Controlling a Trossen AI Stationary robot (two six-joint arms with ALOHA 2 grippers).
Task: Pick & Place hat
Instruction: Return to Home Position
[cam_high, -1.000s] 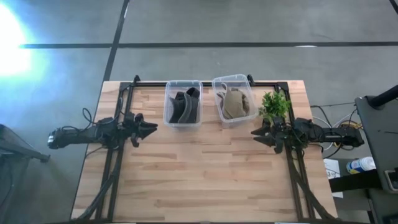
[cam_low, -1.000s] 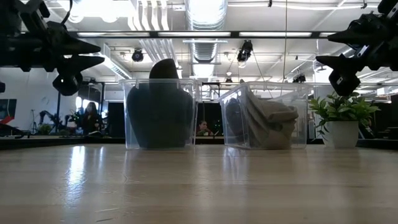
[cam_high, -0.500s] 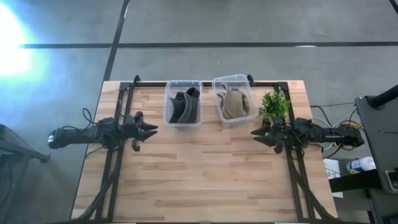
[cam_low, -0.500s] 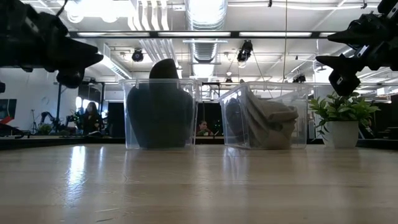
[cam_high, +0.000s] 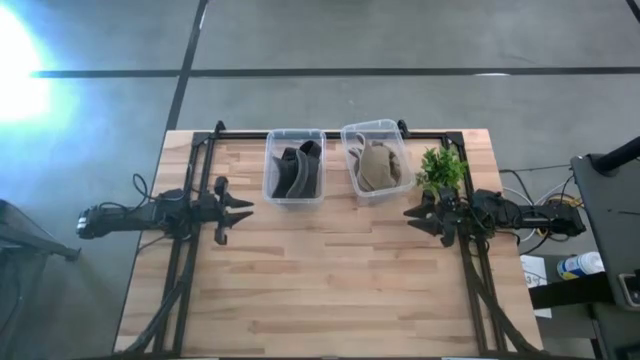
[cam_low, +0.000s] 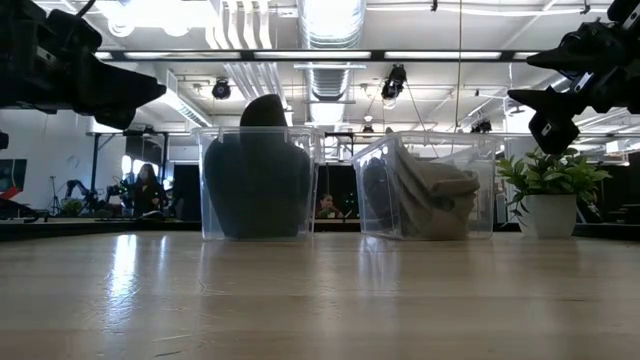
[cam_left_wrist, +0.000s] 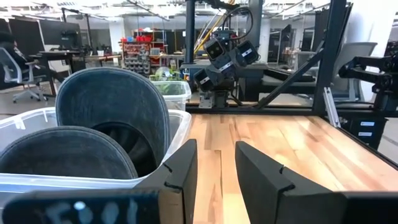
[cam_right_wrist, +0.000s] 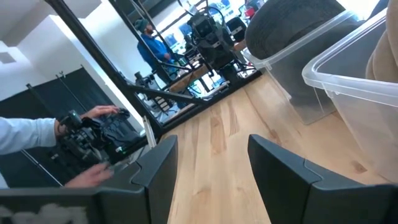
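Dark grey hats (cam_high: 293, 172) stand on edge in the left clear bin (cam_high: 294, 198). In the left wrist view the hats (cam_left_wrist: 112, 118) fill that bin. Beige hats (cam_high: 377, 166) lie in the right clear bin (cam_high: 352, 135), seen through its wall in the low view (cam_low: 430, 195). My left gripper (cam_high: 243, 208) hovers open over the table's left side, pointing right, beside the dark-hat bin's near corner (cam_left_wrist: 177, 152). My right gripper (cam_high: 410, 216) hovers open at the right side, pointing left, near the beige-hat bin. Neither touches anything.
A small potted plant (cam_high: 441, 168) stands at the table's right edge, just beyond my right arm. Bare wood (cam_high: 330, 280) stretches across the middle and the near half. Beyond the table's near edge, a person's hands (cam_right_wrist: 87, 134) work a dark device.
My left gripper has rolled about its own long axis while staying in place. In the low view its two fingers, once one above the other, now line up as a single wedge. The right arm and both bins have kept still.
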